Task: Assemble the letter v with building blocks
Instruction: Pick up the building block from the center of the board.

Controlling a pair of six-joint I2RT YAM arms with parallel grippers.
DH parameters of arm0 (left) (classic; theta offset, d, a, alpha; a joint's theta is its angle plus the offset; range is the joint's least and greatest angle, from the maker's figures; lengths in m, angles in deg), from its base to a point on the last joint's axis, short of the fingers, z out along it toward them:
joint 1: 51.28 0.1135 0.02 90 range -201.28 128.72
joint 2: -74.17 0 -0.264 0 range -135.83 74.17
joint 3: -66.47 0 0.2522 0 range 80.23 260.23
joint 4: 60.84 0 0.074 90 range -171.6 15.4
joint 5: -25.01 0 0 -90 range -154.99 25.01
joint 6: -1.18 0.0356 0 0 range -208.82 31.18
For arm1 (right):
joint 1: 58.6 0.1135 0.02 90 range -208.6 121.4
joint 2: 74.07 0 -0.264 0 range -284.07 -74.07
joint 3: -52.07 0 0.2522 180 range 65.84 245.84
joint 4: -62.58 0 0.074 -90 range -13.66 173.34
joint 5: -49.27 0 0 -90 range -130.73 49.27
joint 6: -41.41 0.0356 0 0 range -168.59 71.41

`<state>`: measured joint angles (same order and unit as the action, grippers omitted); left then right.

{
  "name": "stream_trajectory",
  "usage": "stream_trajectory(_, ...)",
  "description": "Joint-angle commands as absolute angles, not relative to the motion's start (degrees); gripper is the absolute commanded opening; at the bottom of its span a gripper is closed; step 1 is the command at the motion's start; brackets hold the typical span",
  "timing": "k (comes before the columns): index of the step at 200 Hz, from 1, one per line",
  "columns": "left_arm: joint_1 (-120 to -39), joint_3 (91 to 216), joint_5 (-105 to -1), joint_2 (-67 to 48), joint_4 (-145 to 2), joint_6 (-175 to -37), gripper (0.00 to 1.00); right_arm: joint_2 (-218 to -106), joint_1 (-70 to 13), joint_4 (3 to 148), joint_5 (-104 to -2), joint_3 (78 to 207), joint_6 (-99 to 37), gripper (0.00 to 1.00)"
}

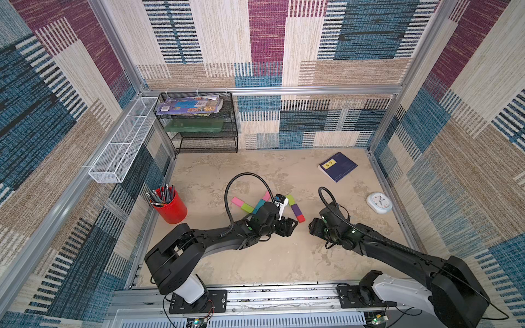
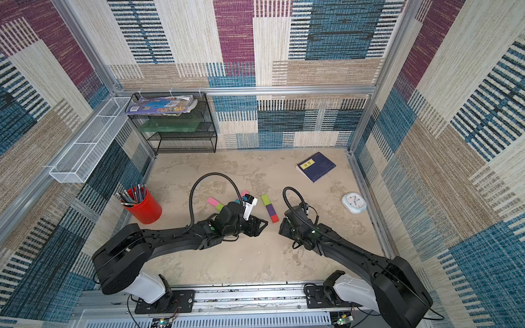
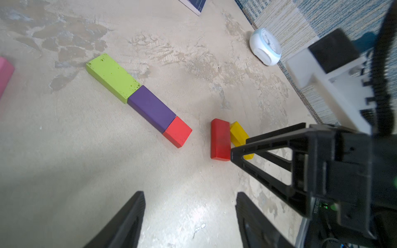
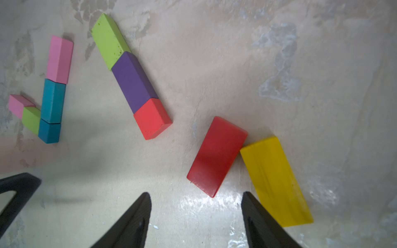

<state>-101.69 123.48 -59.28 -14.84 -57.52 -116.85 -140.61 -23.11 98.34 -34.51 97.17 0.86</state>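
Blocks are lying mid-table in both top views: the letter v (image 1: 257,206) is sitting half hidden behind the left arm (image 1: 216,235), while a lime, purple and red row (image 2: 270,209) is ending near the left gripper (image 1: 292,224) and right gripper (image 1: 310,227). A red pencil cup (image 1: 170,210) is holding pencils (image 1: 162,194); a black mesh rack (image 1: 199,142) is carrying a magazine (image 1: 189,105) on top. Through the left wrist view, the left gripper's jaws are standing wide over the table, a red block (image 3: 220,139) and yellow block (image 3: 238,134) touching beside the right gripper's tip. Through the right wrist view, its jaws are gaping too, gripping nothing, the red block lying just ahead.
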Motion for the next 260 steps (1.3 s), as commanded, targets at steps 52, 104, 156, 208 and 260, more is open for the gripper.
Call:
stream_trajectory(52,-101.66,122.42,-65.26,-9.06,-60.48,-113.96,0.68,-147.41,-22.16,98.73,-32.81,101.99,0.94,0.65)
stream_trajectory(104,-101.68,122.35,-66.31,-8.74,-61.72,-113.58,0.68,-149.07,-21.81,100.98,-31.82,103.65,0.47,0.57)
stream_trajectory(156,-101.72,123.08,-65.87,-10.27,-62.38,-113.96,0.68,-147.75,-21.12,102.21,-31.55,102.97,1.77,0.56)
stream_trajectory(208,-101.65,123.31,-66.12,-10.39,-63.22,-114.04,0.67,-150.22,-21.95,102.53,-31.68,102.89,0.93,0.58)
stream_trajectory(260,-101.71,123.28,-66.57,-10.46,-63.41,-114.23,0.67,-151.48,-23.17,99.98,-32.21,101.89,0.21,0.58)
